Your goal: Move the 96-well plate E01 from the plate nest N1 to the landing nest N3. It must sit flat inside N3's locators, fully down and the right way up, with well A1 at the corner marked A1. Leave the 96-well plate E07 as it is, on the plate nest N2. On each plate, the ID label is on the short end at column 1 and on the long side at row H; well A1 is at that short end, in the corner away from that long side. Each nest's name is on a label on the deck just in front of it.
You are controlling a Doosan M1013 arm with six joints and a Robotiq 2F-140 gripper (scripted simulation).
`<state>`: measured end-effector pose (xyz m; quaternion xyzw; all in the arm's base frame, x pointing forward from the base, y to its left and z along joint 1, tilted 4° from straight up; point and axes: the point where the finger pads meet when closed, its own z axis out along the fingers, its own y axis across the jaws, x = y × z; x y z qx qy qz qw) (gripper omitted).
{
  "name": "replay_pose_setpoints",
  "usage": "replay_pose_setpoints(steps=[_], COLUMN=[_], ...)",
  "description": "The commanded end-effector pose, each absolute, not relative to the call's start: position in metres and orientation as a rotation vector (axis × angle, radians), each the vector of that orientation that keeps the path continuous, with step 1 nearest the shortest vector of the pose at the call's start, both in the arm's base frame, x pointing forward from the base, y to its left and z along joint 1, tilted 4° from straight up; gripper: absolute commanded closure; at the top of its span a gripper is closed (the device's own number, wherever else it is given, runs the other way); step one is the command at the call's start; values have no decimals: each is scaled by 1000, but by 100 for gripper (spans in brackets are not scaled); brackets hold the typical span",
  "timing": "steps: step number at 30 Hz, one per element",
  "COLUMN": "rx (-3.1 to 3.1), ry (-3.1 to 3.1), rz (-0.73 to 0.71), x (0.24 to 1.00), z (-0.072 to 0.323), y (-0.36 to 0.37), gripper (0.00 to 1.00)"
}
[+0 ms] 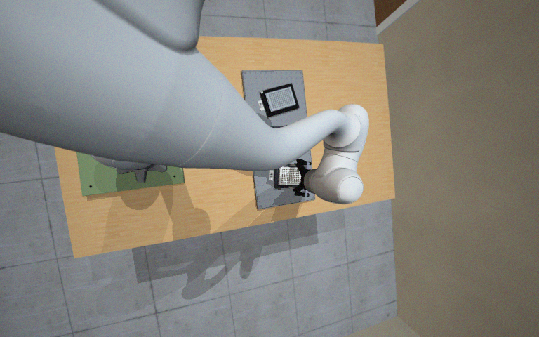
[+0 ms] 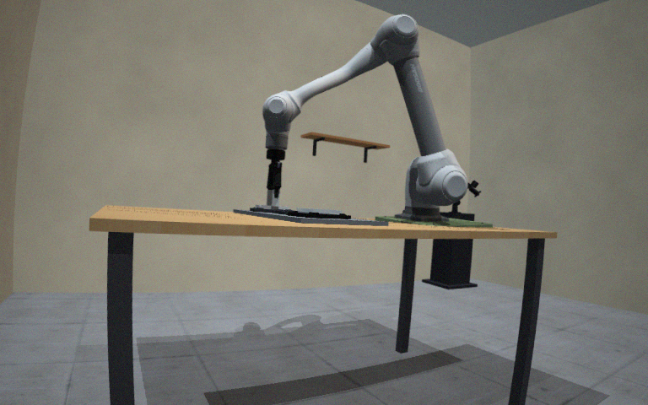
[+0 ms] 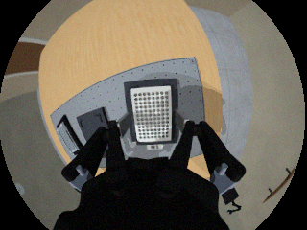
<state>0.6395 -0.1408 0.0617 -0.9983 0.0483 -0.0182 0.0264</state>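
Observation:
A white 96-well plate (image 1: pixel 288 175) sits in a black nest at the near end of the grey deck. In the wrist view this plate (image 3: pixel 153 111) lies straight below me, with a small label (image 3: pixel 153 148) at its near short end. My gripper (image 1: pixel 300 177) (image 2: pixel 272 193) hangs just above it, pointing straight down. The fingers are open and stand either side of the plate, holding nothing. A second well plate (image 1: pixel 279 97) sits in a black nest at the far end of the deck. I cannot read the plate IDs or nest names.
A dark empty nest (image 3: pixel 95 122) lies between the two plates; the arm hides it in the overhead view. The robot base stands on a green mat (image 1: pixel 130 178). A wall shelf (image 2: pixel 344 140) hangs behind the table.

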Motion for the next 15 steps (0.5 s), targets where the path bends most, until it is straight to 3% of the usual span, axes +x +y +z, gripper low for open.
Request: replay_pose_setpoints(steps=[1,15], rx=[-3085,-3085], ry=[149,149], rz=[-57,-57], x=[640,640], z=[61,57], y=[-141,-141], gripper=[34,34])
